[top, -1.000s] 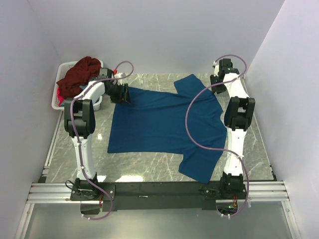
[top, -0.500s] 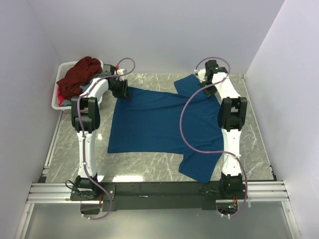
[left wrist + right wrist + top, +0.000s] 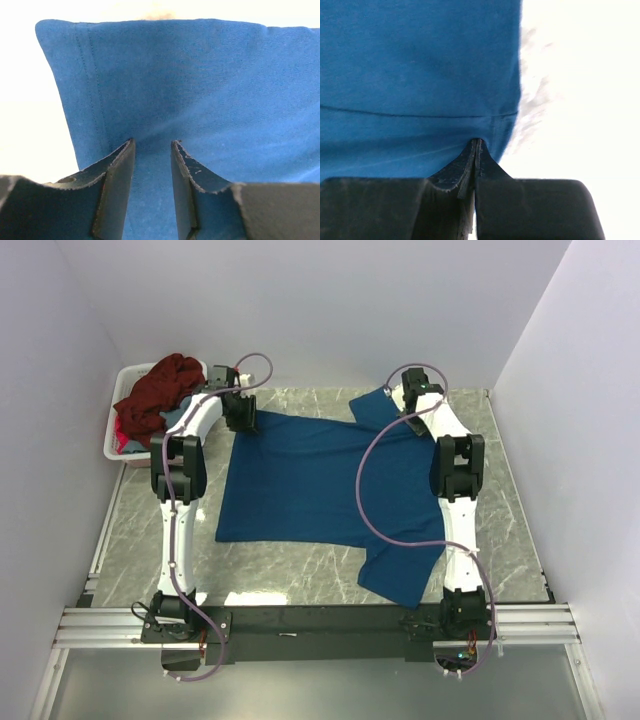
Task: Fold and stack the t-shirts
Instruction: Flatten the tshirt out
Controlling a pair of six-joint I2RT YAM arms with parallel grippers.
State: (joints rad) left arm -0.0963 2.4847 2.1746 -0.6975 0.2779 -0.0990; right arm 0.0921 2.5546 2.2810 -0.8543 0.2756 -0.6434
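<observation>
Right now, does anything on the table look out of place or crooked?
The blue t-shirt lies flat but skewed, its near sleeve reaching toward the front edge of the table. At far left, the dark red t-shirt spills over the rim of the white basket.

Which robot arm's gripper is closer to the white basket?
Left. The left gripper is at the blue t-shirt's corner near the white basket; the right gripper is far across, at the shirt's other sleeve.
</observation>
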